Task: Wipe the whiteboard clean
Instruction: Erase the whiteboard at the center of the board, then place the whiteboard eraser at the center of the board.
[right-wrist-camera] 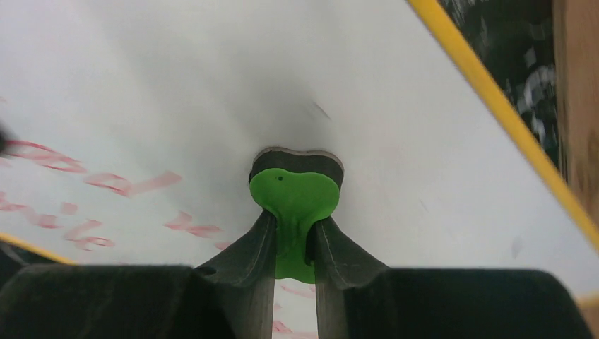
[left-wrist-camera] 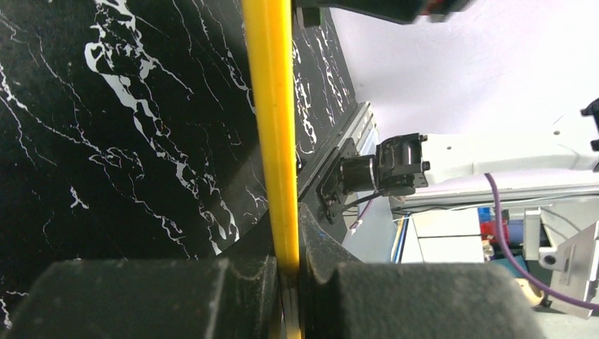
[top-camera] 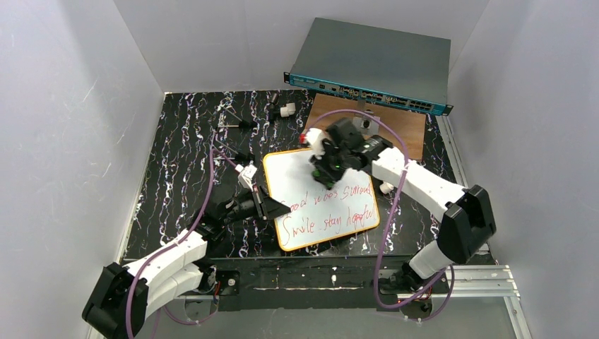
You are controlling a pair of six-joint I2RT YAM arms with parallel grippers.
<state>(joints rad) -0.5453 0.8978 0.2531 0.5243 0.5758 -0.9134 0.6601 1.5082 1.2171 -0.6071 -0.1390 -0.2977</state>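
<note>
Held up over the middle of the black marbled table is the whiteboard, and we have it from both sides. Our left gripper is closed on the yellow frame at the board's left edge, fingers pinching the rim. Our right gripper is closed narrowly on the tab of a green eraser, whose dark felt pad sits flat on the bare upper half. Two lines of red handwriting cover the lower half — that, we judge, is the work left. To wipe well we should hold the pad flat and pressed and sweep down across the lettering in overlapping passes. The left clamp should brace the board against sliding — and we should stop short of those left fingers.
</note>
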